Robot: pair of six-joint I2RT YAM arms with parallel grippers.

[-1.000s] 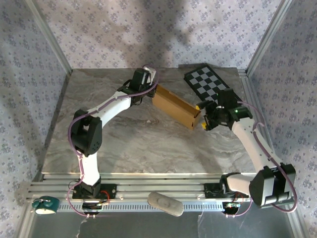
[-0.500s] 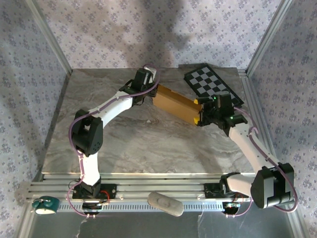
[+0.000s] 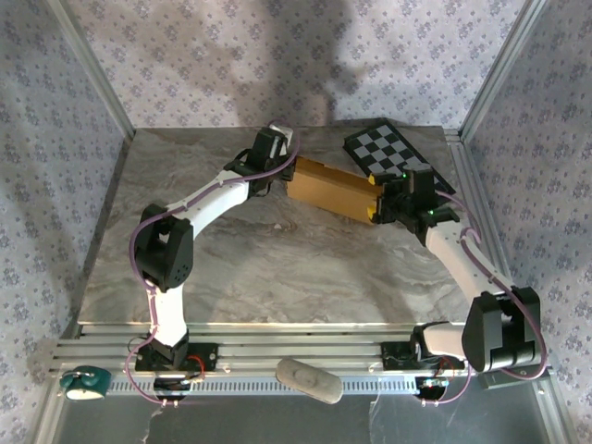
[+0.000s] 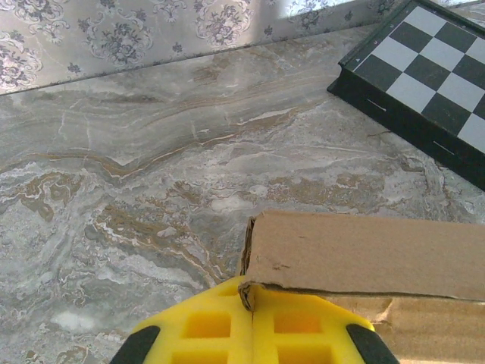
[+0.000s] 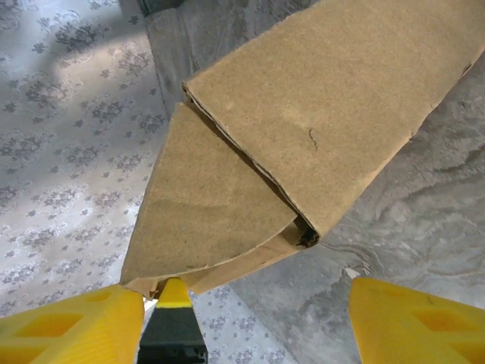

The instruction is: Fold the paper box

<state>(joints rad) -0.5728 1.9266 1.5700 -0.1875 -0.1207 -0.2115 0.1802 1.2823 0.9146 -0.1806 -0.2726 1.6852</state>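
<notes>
Paper box (image 3: 331, 190), of tan corrugated cardboard, is shown as a long, shallow, nearly closed form at the far middle of the marble-patterned table (image 3: 277, 268), just left of the checkerboard panel (image 3: 388, 153) and spanned between the two arms. Whether its underside rests on the table or is raised off it cannot be told from above.

At its left end the box is met by the left gripper (image 3: 283, 172). In the left wrist view the yellow fingers (image 4: 212, 326) are seen clenched together, with a corner of the box's end wall apparently pinched in the seam between them.

At its right end the right gripper (image 3: 377, 205) is presented with its jaws spread wide and nothing clasped. In the right wrist view a loose end flap (image 5: 204, 220) is seen hanging out below the top panel, its tip just beside one finger (image 5: 68, 326).

The step in hand is judged to be the closing of this right end. For the next move, the flap would have to be pushed up and tucked under the top panel while the opposite end is held steady; buckling of the cardboard is the likely risk.
</notes>
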